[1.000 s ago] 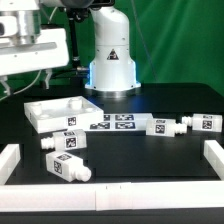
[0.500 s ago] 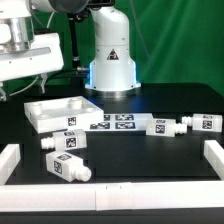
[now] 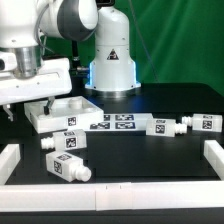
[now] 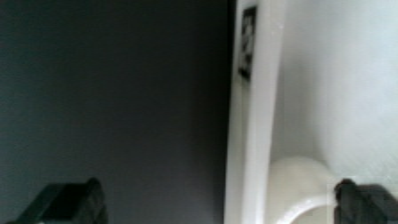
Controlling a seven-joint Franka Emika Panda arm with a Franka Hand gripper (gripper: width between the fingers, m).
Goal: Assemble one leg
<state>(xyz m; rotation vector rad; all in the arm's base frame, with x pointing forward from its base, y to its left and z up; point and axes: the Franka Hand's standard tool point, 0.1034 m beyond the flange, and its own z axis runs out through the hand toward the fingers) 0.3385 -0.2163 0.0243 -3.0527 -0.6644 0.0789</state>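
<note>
Several white legs with tag markers lie on the black table: one (image 3: 62, 141) and another (image 3: 68, 167) at the front on the exterior view's left, one (image 3: 160, 127) and another (image 3: 203, 123) on its right. The white tray-like tabletop (image 3: 75, 104) lies at the back left. My gripper (image 3: 28, 106) hangs low over the tabletop's left end, open and empty. In the wrist view the gripper (image 4: 217, 203) straddles the tabletop's side wall (image 4: 258, 120), with one dark fingertip (image 4: 71, 200) over the table and the other over the tray's inside. No leg shows in the wrist view.
The marker board (image 3: 115, 121) lies flat between the tabletop and the right-hand legs. The robot's white base (image 3: 110, 60) stands behind. Low white rails (image 3: 212, 152) border the table at both sides and along the front.
My gripper has come down in the exterior view, from high at the upper left to just over the tabletop's left end. The parts have not moved.
</note>
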